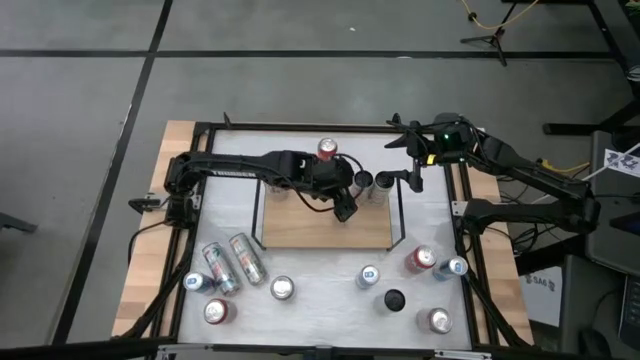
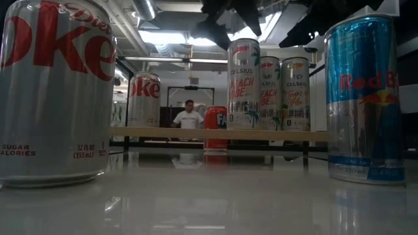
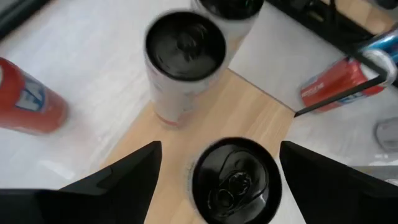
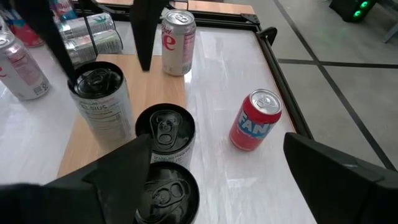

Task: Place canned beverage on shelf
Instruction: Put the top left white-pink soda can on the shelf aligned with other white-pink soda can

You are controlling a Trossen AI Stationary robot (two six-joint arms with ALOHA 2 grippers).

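The black-topped Celsius can [image 3: 235, 180] stands upright about midway back on the shelf [image 1: 325, 228], just beside two more Celsius cans [image 1: 372, 184]. The left gripper [image 3: 217, 165] hangs over it, fingers apart, touching nothing; this looks like the release step, and next it should lift clear. The right gripper [image 4: 217, 168], fingers apart, hovers beside that row. Beyond the shelf lies the white tabletop [image 1: 320, 300], with scattered cans, and a person [image 2: 189, 115] in the room.

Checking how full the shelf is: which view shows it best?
The high view: most of the shelf shows from above, mostly bare. Low view sees only its edge; the wrist views show parts with tall cans.
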